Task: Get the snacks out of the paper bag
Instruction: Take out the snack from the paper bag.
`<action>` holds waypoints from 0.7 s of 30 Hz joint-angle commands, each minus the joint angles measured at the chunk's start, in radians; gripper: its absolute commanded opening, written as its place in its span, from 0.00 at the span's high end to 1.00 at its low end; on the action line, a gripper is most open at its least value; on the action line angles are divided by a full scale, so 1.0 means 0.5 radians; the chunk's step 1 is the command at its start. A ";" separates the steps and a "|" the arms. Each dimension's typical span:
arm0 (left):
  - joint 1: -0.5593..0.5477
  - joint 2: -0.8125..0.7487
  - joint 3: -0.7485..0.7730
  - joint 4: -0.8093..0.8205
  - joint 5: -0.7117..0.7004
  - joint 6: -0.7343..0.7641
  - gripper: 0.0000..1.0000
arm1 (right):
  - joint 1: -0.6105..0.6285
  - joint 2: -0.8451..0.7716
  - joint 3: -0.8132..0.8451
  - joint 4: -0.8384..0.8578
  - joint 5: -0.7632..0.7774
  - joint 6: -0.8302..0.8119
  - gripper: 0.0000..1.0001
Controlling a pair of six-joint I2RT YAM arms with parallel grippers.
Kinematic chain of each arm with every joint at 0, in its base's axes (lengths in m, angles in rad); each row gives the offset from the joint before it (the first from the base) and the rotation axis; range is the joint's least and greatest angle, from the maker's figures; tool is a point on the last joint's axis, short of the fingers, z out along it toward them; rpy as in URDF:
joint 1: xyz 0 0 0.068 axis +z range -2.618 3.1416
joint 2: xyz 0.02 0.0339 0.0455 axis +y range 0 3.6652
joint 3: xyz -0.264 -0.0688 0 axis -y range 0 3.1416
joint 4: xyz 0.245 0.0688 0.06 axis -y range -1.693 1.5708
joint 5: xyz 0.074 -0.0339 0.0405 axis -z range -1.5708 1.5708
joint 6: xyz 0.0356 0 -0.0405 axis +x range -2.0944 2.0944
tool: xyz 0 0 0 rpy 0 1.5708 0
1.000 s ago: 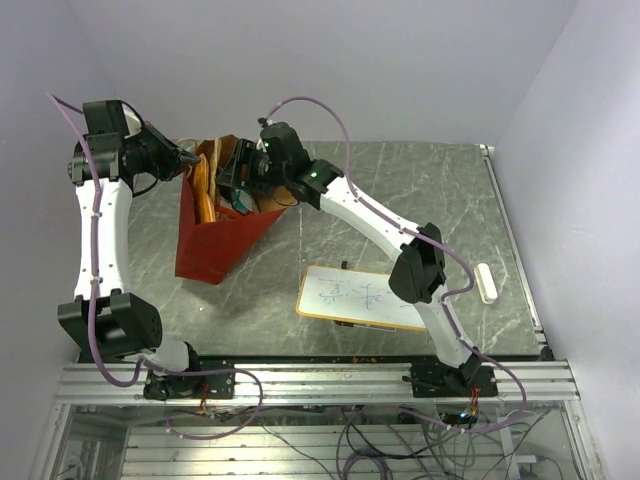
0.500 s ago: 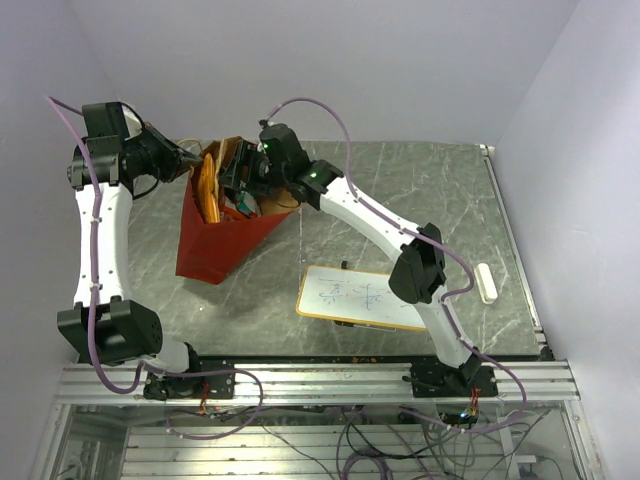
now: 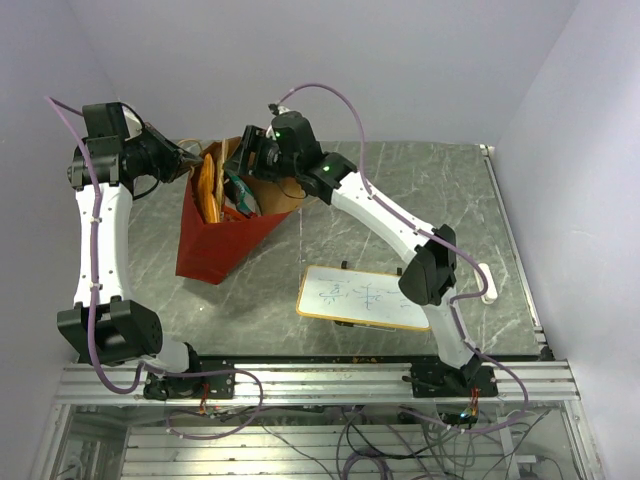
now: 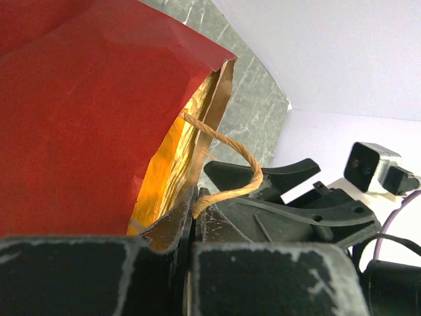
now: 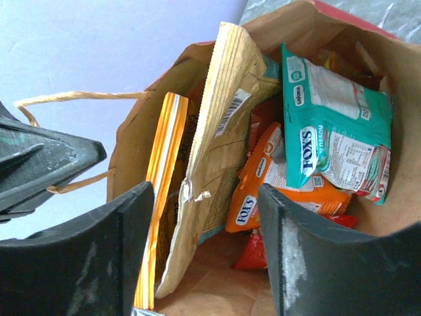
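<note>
The paper bag (image 3: 213,243) stands at the table's left, red outside, its mouth open and tilted. My left gripper (image 3: 191,163) is shut on the bag's string handle (image 4: 238,160) at the rim; the pinch shows in the left wrist view (image 4: 193,201). My right gripper (image 3: 246,160) hovers open over the mouth with nothing between its fingers (image 5: 207,220). Inside lie the snacks: a tall tan chip bag (image 5: 220,151), an orange-edged packet (image 5: 162,178), a teal packet (image 5: 332,128), an orange packet (image 5: 279,187) and a red one (image 5: 253,253).
A yellow-framed whiteboard (image 3: 365,297) lies flat at front centre, under my right arm's elbow. A small white bar (image 3: 487,281) sits near the right edge. Walls close in at the back and both sides. My left gripper's black fingers (image 5: 39,164) show beside the bag's rim.
My right gripper has lifted up and back from the bag's mouth, so more of the packets show. My left gripper has kept its hold on the handle without moving.
</note>
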 commanded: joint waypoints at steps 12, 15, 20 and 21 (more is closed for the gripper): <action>-0.023 -0.126 -0.094 0.110 0.108 -0.080 0.93 | 0.062 0.236 0.138 -0.065 -0.032 0.008 0.45; -0.026 -0.131 -0.096 0.106 0.106 -0.078 0.93 | 0.065 0.261 0.137 -0.107 0.003 0.025 0.54; -0.031 -0.139 -0.128 0.146 0.109 -0.112 0.93 | 0.089 0.332 0.216 -0.118 -0.004 0.015 0.64; -0.032 -0.139 -0.135 0.155 0.106 -0.118 0.93 | 0.096 0.343 0.238 -0.121 -0.003 0.006 0.66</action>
